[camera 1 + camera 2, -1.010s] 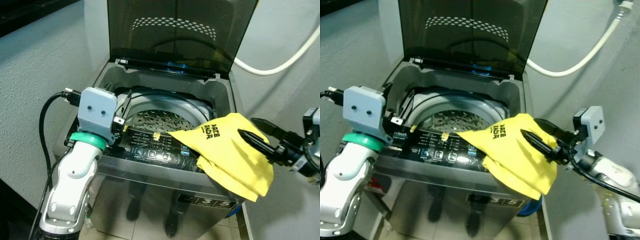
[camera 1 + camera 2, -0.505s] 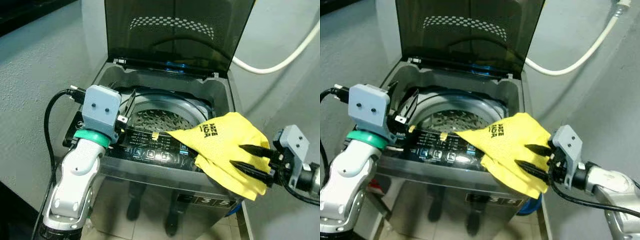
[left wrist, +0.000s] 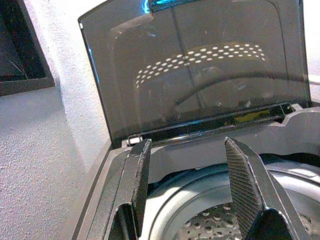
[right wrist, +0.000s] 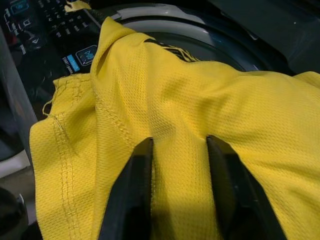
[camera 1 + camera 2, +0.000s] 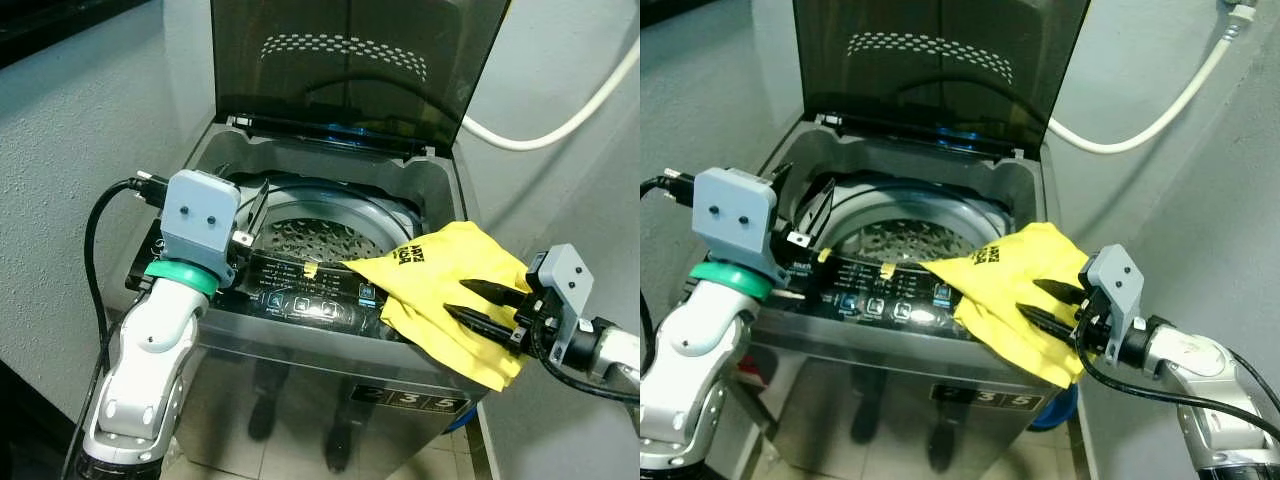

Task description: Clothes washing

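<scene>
R gripper w/ fingers spread, tips pressed on the yellow shirt; a fold of cloth bulges btwn them, not pinched. Shirt lies draped over the washing machine front-right corner, partly across the control panel, ahead of the jaws. L gripper at the machine's left rim, jaws apart, nothing btwn; beyond them the drum, then the raised lid. White hose on wall behind.

Head eyes look down; both wrists closely face the washer.
</scene>
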Robot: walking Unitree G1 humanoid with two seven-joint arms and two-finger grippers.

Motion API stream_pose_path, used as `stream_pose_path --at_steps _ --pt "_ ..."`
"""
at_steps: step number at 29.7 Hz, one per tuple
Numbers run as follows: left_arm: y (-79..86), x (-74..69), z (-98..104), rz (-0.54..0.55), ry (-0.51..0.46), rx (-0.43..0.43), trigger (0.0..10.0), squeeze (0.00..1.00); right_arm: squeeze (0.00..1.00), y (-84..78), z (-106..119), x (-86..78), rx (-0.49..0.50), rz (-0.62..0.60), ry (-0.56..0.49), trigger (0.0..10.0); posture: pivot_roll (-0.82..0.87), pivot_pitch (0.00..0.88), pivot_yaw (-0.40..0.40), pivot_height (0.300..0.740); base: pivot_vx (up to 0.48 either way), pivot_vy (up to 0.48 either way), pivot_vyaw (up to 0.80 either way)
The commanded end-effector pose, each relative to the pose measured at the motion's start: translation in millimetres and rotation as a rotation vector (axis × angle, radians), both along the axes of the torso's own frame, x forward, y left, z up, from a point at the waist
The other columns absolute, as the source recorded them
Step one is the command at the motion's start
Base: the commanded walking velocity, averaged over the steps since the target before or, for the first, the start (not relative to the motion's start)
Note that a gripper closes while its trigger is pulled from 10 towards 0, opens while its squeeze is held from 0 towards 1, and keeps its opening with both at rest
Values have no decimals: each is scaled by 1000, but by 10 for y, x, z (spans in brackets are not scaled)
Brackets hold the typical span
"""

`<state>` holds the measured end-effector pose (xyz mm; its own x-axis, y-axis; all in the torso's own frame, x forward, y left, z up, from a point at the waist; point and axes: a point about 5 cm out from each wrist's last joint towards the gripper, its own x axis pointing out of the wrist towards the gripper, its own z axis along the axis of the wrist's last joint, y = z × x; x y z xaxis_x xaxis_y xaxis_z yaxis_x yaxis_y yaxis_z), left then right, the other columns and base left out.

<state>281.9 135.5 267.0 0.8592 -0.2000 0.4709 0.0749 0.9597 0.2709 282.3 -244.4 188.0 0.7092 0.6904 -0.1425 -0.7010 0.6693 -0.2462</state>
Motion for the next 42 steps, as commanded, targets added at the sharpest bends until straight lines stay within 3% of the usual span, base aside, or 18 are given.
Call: stream_pose_path --at_steps 1,9,14,16,18,19,20,21,24,25,28,29,31,32,35,37,41,42 --pt "2 -13 -31 6 17 6 10000 0 0 10 -181 -18 3 -2 93 0 124 84 -10 740 0 0 0" --pt "-21 -13 -29 0 20 3 10000 0 0 8 -98 43 50 -25 46 0 119 91 -10 740 0 0 0" --pt "-29 -13 -28 -1 21 -1 10000 0 0 97 121 131 154 -49 -45 0 118 92 -11 740 0 0 0" --pt "-40 -8 -21 -3 18 -6 10000 0 0 272 414 237 235 -32 -160 0 115 86 -14 740 0 0 0" --pt "-45 -6 -18 -4 17 -9 10000 0 0 340 522 273 261 -22 -201 0 115 86 -14 740 0 0 0" --pt "-79 1 -2 -15 12 -18 10000 0 0 550 749 370 299 14 -286 0 105 85 -14 740 0 0 0" --pt "-79 1 -2 -15 12 -18 10000 0 0 550 749 370 299 14 -286 0 105 85 -14 740 0 0 0" --pt "-134 3 21 -36 2 -28 10000 0 0 833 985 464 325 70 -364 10000 98 85 -15 740 0 0 0" --pt "-257 -7 74 -84 -21 -42 10000 0 0 1368 1374 578 370 174 -467 10000 89 86 -23 740 0 0 0" --pt "-257 -7 74 -84 -21 -42 10000 0 0 1368 1374 578 370 174 -467 10000 89 86 -23 740 0 0 0" --pt "-366 -57 120 -105 -71 -3 10000 0 0 1958 1513 650 376 286 -462 10000 97 90 -43 740 0 0 0" --pt "-366 -57 120 -105 -71 -3 10000 0 0 1958 1513 650 376 286 -462 10000 97 90 -43 740 0 0 0" --pt "-405 -100 115 -110 -80 2 10000 0 0 2372 1507 633 367 353 -434 10000 111 91 -58 740 0 0 0" --pt "-409 -116 104 -106 -77 0 10000 0 0 2519 1412 633 304 363 -417 10000 123 94 -67 740 0 0 0" --pt "-395 -130 93 -94 -71 -4 10000 0 0 2602 1241 671 195 334 -397 10000 136 98 -78 740 0 0 0" --pt "-337 -152 75 -65 -59 -14 10000 0 0 2574 908 811 13 206 -377 10000 148 107 -82 740 0 0 0" --pt "-316 -159 71 -59 -57 -15 10000 0 0 2518 851 868 -12 143 -376 10000 149 108 -81 740 0 0 0" --pt "-315 -160 65 -58 -54 -11 10000 0 0 2437 880 949 -1 59 -382 10000 149 110 -76 740 0 0 0"
